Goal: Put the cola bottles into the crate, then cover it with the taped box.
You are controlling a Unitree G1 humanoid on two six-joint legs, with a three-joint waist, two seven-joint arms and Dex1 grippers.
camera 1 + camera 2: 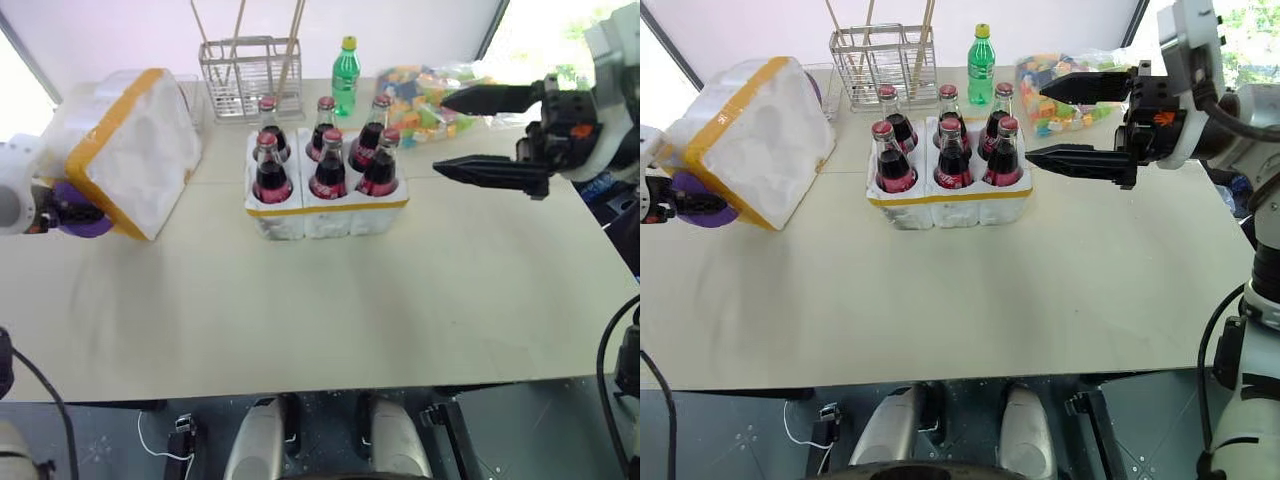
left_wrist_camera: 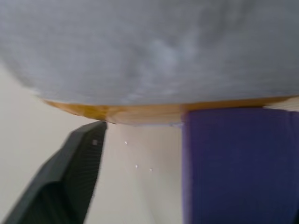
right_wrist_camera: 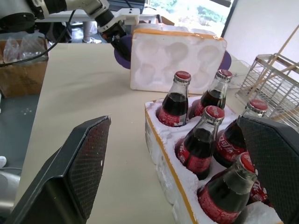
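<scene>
The right wrist view showed the taped box's (image 3: 177, 60) hollow underside, moulded with round wells, which the head views showed too, rimmed in yellow tape. It stood tilted on edge at the tabletop's (image 1: 330, 310) left end, open face turned toward the crate (image 1: 325, 205). All six cola bottles (image 1: 328, 165) sat upright in the crate, mid-tabletop. The left hand (image 1: 75, 212) was at the box's purple end patch (image 1: 82, 218); whether it gripped I cannot tell. The right hand (image 1: 470, 130) hovered released, just right of the crate.
</scene>
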